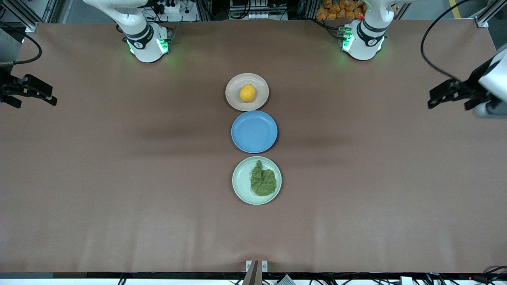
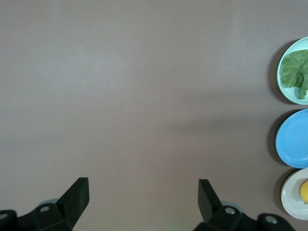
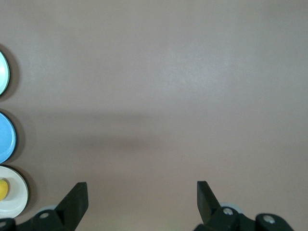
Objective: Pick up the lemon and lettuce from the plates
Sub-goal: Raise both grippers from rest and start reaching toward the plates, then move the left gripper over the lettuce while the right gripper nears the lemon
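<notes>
The lemon (image 1: 247,93) lies in the middle of the beige-pink plate (image 1: 233,99), the plate closest to the arm bases. The lettuce (image 1: 263,181) lies flat on the pale mint plate (image 1: 240,186), the plate nearest the front camera. My left gripper (image 1: 447,97) hangs open over bare table at the left arm's end. My right gripper (image 1: 27,93) hangs open over bare table at the right arm's end. The left wrist view shows the left gripper (image 2: 143,192) empty, with the lettuce (image 2: 294,74) and lemon (image 2: 304,191) at its edge. The right gripper (image 3: 142,195) is empty too.
An empty blue plate (image 1: 254,131) sits between the two other plates; the three form a line down the table's middle. A brown cloth (image 1: 119,178) covers the table. A small mount (image 1: 256,266) sits at the table edge nearest the front camera.
</notes>
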`<state>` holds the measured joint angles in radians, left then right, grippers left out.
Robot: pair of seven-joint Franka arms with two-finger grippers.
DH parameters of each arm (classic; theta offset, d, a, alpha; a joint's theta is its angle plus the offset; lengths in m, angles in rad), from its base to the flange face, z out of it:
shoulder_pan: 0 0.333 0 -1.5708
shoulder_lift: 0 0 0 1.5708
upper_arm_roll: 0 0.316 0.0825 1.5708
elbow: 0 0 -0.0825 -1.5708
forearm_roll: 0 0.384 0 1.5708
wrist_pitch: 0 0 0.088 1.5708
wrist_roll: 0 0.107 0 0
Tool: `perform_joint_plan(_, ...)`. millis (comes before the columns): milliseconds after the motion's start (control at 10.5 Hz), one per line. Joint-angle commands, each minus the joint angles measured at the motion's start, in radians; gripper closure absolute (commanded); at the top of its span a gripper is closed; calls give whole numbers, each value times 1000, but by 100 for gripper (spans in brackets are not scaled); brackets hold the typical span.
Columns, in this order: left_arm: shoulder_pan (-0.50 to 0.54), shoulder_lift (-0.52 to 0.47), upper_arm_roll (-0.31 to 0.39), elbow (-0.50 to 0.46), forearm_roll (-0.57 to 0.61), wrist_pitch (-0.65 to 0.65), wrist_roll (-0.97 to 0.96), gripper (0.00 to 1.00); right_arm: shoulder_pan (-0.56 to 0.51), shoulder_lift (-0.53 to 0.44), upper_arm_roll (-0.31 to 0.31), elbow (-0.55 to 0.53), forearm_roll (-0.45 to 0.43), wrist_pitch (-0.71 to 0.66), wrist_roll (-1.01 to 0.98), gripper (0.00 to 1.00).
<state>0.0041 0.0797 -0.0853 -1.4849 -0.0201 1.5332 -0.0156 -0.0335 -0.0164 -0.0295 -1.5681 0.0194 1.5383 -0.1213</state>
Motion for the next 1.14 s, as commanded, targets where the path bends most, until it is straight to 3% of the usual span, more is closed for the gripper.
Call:
perform_joint_plan(0,-33,131,-56,8,-61,166,34,0,9,-11,5,-46,-12,3,15,0)
perform_joint_plan(569,-261,386,-79,11,-63,530,14,0,119,-13,11,-234,34,126,31,0)
perform_joint_plan(1044,-433,537,-73,14,-57,789,-128,0,309,-10,13,-314,33,181,341,0)
